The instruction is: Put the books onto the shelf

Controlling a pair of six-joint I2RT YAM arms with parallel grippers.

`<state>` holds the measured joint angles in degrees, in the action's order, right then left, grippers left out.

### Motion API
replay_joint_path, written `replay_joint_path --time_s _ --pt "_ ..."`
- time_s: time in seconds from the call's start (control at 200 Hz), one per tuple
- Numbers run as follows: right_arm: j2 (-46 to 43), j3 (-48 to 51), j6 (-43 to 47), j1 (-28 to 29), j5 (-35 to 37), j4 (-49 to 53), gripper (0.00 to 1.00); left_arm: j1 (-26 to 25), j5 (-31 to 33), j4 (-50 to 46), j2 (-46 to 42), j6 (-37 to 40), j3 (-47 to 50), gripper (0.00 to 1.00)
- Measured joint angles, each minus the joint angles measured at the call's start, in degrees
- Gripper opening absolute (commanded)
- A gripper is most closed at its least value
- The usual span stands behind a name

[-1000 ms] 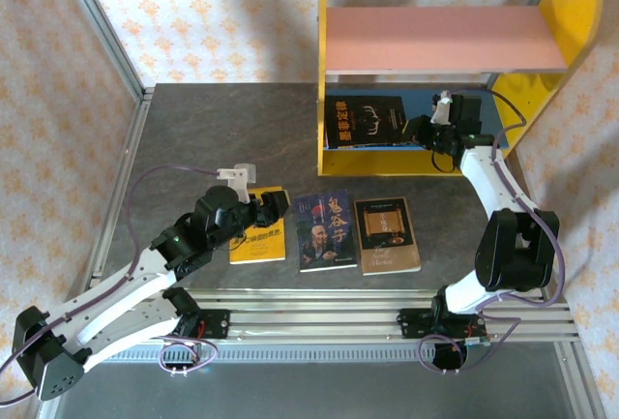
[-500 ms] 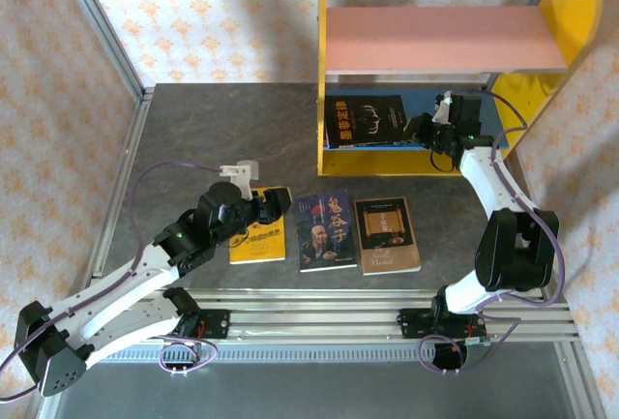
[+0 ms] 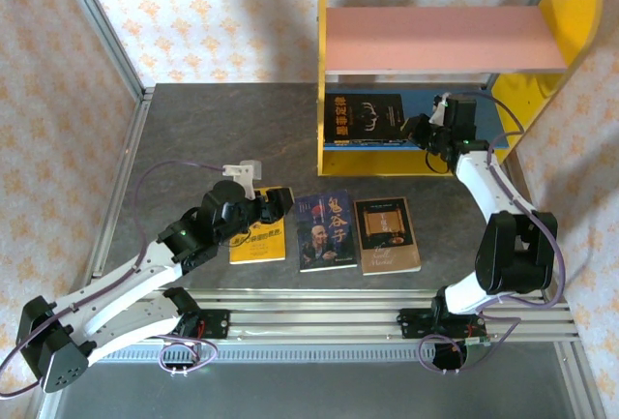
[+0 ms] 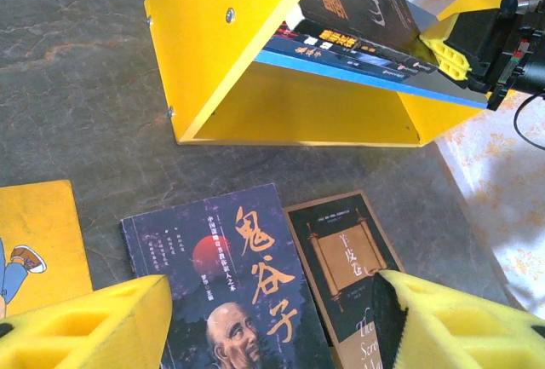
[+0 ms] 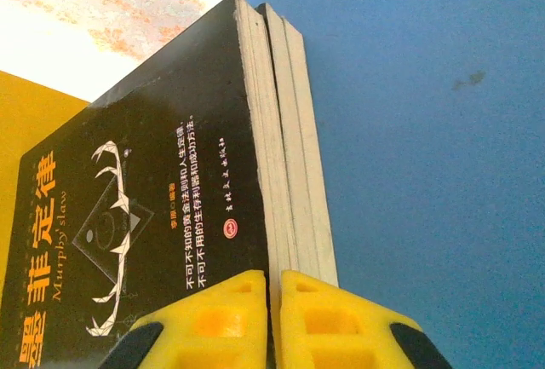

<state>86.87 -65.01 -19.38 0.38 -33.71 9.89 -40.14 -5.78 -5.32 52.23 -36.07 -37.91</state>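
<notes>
Hovering my left fingers (image 3: 274,204) wide apart and empty over the top edge of the yellow book (image 3: 261,243). The dark blue book (image 4: 238,292) and brown book (image 4: 349,258) lie flat beside it on the tabletop (image 3: 213,129). My right fingers (image 5: 260,314) are closed together, tips against the page edges of the stack of three books (image 5: 285,130) on the blue lower board (image 5: 426,130) of the shelf (image 3: 322,51). I cannot tell whether they pinch anything.

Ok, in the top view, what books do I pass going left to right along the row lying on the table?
Yellow book → dark blue book with a face → brown book
</notes>
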Motion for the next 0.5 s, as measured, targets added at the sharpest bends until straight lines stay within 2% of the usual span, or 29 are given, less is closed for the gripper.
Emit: replay_joint_path --time_s 0.501 --pt "-0.3 0.0 0.1 0.7 1.6 0.0 0.09 0.0 0.0 0.0 0.0 0.0 0.0 0.64"
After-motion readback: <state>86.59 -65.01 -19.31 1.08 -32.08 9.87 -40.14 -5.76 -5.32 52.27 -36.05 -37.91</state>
